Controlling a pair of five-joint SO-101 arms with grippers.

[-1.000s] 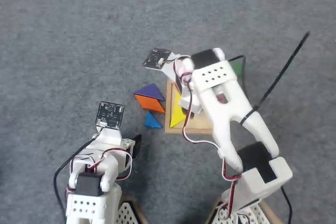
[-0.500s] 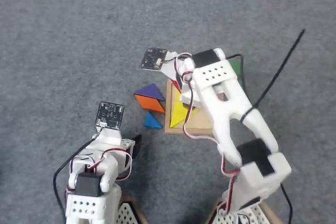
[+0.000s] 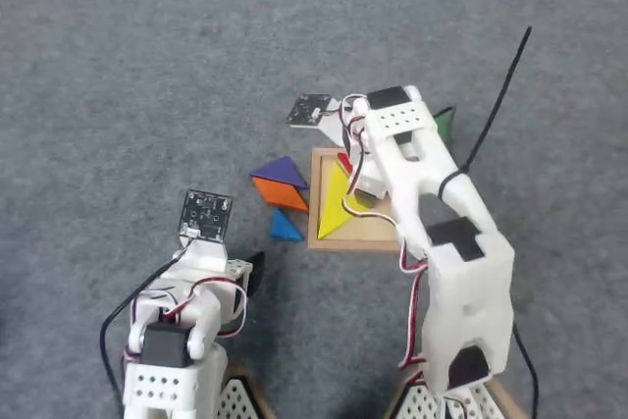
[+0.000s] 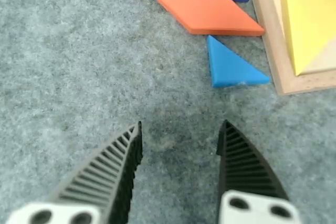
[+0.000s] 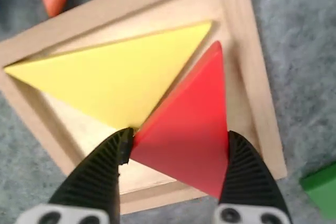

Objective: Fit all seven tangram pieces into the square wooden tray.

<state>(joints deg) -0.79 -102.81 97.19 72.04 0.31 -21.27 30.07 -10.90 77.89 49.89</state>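
Observation:
The square wooden tray [image 3: 353,239] lies mid-table with a large yellow triangle [image 3: 334,205] in it. My right gripper [image 3: 355,176] hangs over the tray, shut on a red triangle [image 5: 194,119] held by its two sides. The red triangle sits tilted beside the yellow triangle [image 5: 115,77], and its low corner overlaps the tray rim [image 5: 252,77]. Left of the tray lie a purple triangle [image 3: 280,169], an orange parallelogram [image 3: 282,191] and a small blue triangle [image 3: 285,228]. My left gripper [image 3: 253,274] is open over bare carpet, short of the blue triangle [image 4: 228,66].
A green piece [image 3: 444,125] lies on the carpet just past the tray's far right corner. A black cable tie sticks up from the right arm. Grey carpet stretches open to the far left and far right.
My right arm has stretched farther over the tray and turned its wrist, uncovering more of the yellow triangle. The left arm and the loose pieces have not moved.

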